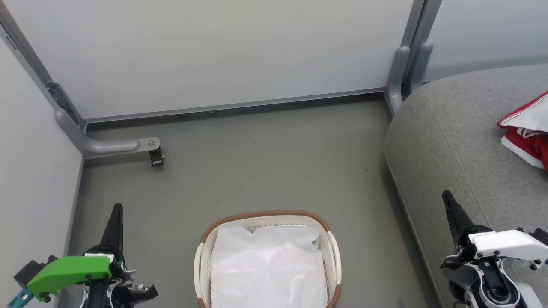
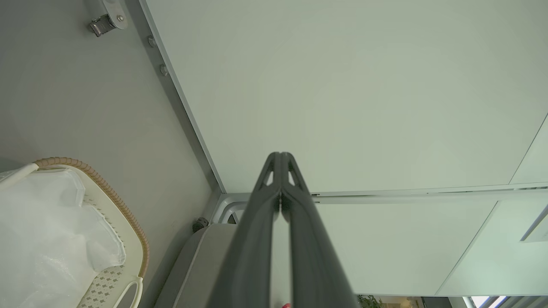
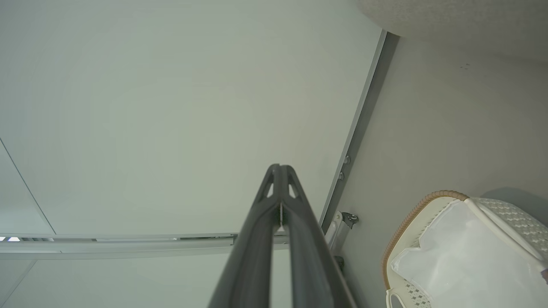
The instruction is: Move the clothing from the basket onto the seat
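Both jaws: your left gripper (image 1: 117, 209) and right gripper (image 1: 446, 196) closed, empty.
Laundry basket (image 1: 267, 212): between them, white sheet (image 1: 267, 265) inside.
Red clothing (image 1: 528, 132): on couch cushion (image 1: 449, 128), beyond right jaws.

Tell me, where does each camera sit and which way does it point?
Head view: on the robot's head, looking forward and down at the floor, the basket and the seat bearing the clothing; left gripper lower left, right gripper lower right.
Left wrist view: on the left wrist, looking along its shut jaws at the wall panel; basket at lower left.
Right wrist view: on the right wrist, looking along its shut jaws at the wall panel; basket at lower right.
Shared: all three show the basket with its white sheet.
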